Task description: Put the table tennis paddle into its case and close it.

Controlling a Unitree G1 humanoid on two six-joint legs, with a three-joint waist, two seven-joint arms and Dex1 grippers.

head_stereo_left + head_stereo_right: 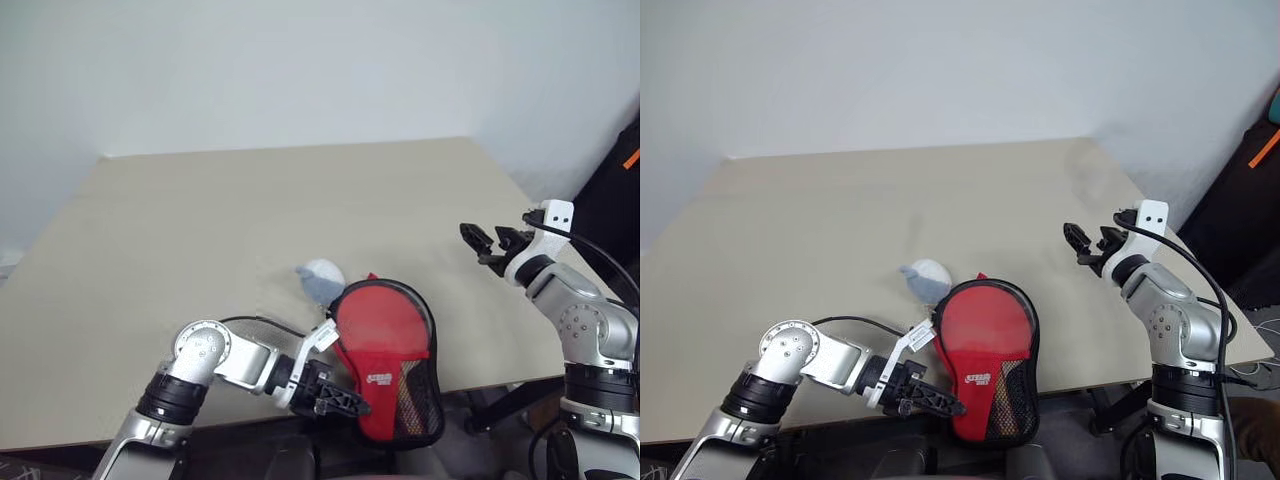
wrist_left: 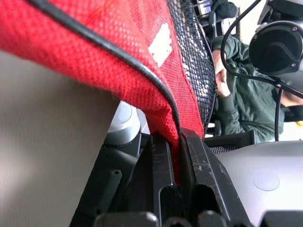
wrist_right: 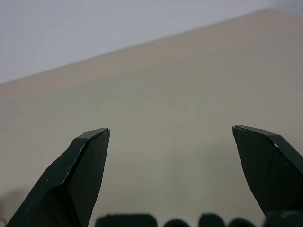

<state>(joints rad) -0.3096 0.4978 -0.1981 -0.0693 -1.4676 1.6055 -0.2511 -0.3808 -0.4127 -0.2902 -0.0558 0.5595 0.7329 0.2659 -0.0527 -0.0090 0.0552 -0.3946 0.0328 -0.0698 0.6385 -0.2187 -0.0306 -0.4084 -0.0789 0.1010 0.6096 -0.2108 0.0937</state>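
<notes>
The case (image 1: 392, 372), with a black rim, a red logo panel and black mesh, lies tilted over the table's near edge, its lower end past the edge. A round red face (image 1: 378, 322) inside the rim looks like the table tennis paddle; its handle is hidden. My left gripper (image 1: 345, 400) is at the case's lower left edge. In the left wrist view its fingers (image 2: 161, 156) are shut on the case's red fabric and black piping (image 2: 156, 80). My right gripper (image 1: 490, 243) hovers open over the table's right side, well away from the case, with nothing between its fingers (image 3: 85, 161).
A small whitish-grey ball-like thing (image 1: 320, 280) rests on the beige table (image 1: 200, 220) just behind the case. A black object with an orange mark (image 1: 618, 190) stands off the table's right edge. A person in a green sleeve (image 2: 246, 94) shows beyond the case.
</notes>
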